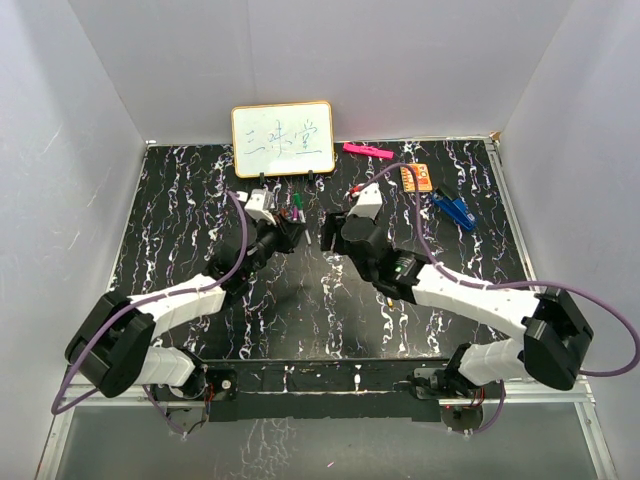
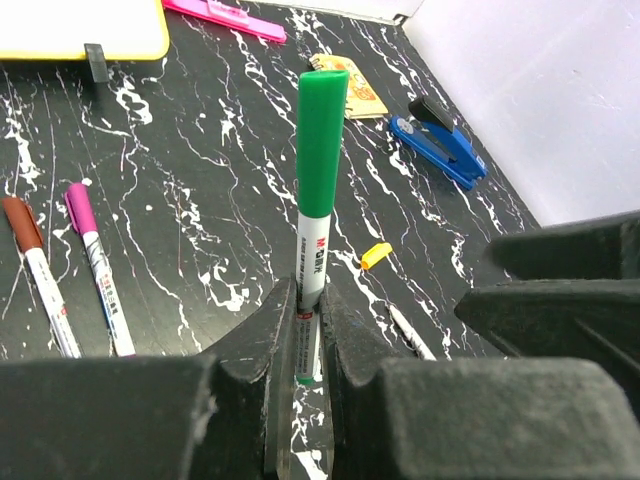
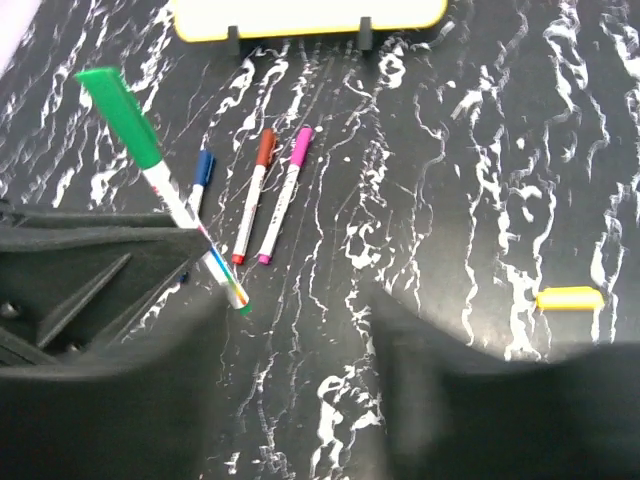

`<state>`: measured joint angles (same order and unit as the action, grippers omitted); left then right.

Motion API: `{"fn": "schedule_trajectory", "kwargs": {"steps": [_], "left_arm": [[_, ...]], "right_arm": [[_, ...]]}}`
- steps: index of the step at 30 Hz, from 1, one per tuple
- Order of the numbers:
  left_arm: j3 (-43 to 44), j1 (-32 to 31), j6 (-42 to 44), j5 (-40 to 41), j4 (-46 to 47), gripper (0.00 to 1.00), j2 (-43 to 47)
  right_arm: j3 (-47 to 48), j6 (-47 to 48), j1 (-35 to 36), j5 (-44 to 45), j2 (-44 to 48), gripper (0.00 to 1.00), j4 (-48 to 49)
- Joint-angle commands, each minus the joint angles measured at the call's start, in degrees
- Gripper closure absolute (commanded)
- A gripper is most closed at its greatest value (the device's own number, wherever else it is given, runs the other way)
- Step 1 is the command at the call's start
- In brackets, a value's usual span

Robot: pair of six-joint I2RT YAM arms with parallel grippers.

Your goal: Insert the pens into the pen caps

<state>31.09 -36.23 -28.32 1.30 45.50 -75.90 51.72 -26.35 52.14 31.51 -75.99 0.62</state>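
Left pincer [image 2: 310,345]: clamped on capped green pen [image 2: 321,150]. Right pincer [image 3: 305,360]: fingers apart, empty. Yellow cap [image 3: 569,297]: loose on surface [image 3: 450,150].

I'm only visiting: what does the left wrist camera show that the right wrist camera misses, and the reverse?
Only the left wrist view: the pink box cutter, the blue stapler and an orange card. Only the right wrist view: a blue-capped pen. Both: the green-capped pen held in the left gripper, the brown-capped pen, the purple-capped pen, the yellow cap and the whiteboard.
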Motion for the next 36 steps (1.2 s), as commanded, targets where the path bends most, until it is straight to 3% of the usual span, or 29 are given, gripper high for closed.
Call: {"fn": "schedule_trajectory", "kwargs": {"steps": [1, 2, 7, 16, 36], "left_arm": [[5.94, -0.16, 3.67, 0.35, -3.52, 1.00, -0.41], [8.53, -0.16, 3.76, 0.95, -7.26, 1.00, -1.76], [25.07, 0.15, 3.88, 3.90, -30.51, 1.00, -14.27], [44.20, 0.46, 1.84, 1.25, -54.12, 1.00, -31.94], [51.08, 0.60, -0.18, 10.50, -61.53, 0.99, -40.96]], "right_arm": [[3.20, -4.14, -2.06, 8.46, 2.38, 0.09, -11.28], [3.46, -5.05, -3.13, 8.20, 2.54, 0.03, -13.23], [2.95, -9.27, -8.69, 5.52, 4.55, 0.02, -18.83], [2.48, -12.20, -18.88, -2.30, 5.74, 0.02, -23.55], [-0.69, -12.43, -20.88, -6.62, 1.99, 0.02, -23.12]]}}
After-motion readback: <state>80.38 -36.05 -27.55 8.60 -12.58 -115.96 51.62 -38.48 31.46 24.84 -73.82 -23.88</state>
